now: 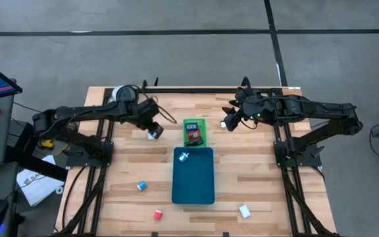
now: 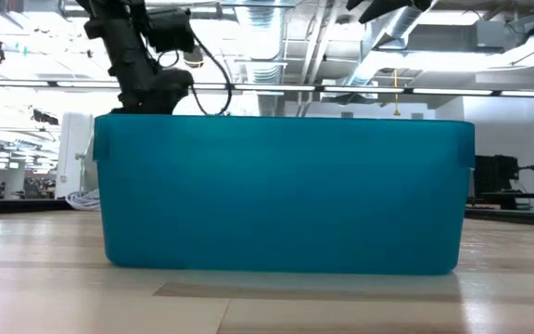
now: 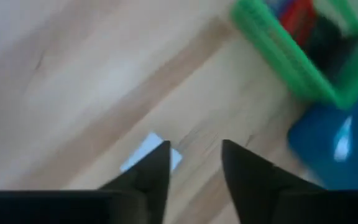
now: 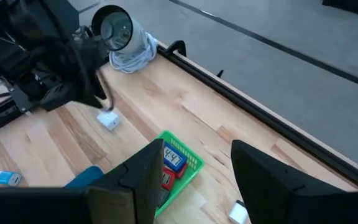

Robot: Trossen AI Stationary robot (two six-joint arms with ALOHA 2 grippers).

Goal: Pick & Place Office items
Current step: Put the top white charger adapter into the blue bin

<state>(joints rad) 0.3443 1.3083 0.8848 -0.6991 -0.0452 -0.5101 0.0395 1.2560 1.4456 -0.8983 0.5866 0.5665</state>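
My left gripper (image 1: 154, 130) (image 3: 194, 146) is open and hovers just left of the green tray, fingers pointing down. A small white piece (image 3: 146, 152) (image 1: 154, 135) lies on the wood under its one fingertip, outside the gap. In the right wrist view that piece (image 4: 109, 121) lies on the table below the left gripper. My right gripper (image 1: 231, 122) (image 4: 194, 171) is open, right of the green tray, with another white piece (image 1: 224, 125) (image 4: 237, 212) on the table beside it. The small green tray (image 1: 194, 132) holds red, blue and black pieces.
The teal tray (image 1: 193, 176) lies near of the green tray with one small white-blue piece (image 1: 183, 157) inside; its wall (image 2: 281, 195) fills the low view. Loose on the near table are a blue piece (image 1: 141, 186), a red piece (image 1: 157, 214) and a white piece (image 1: 244, 210). A cable coil (image 4: 129, 53) lies at the far left corner.
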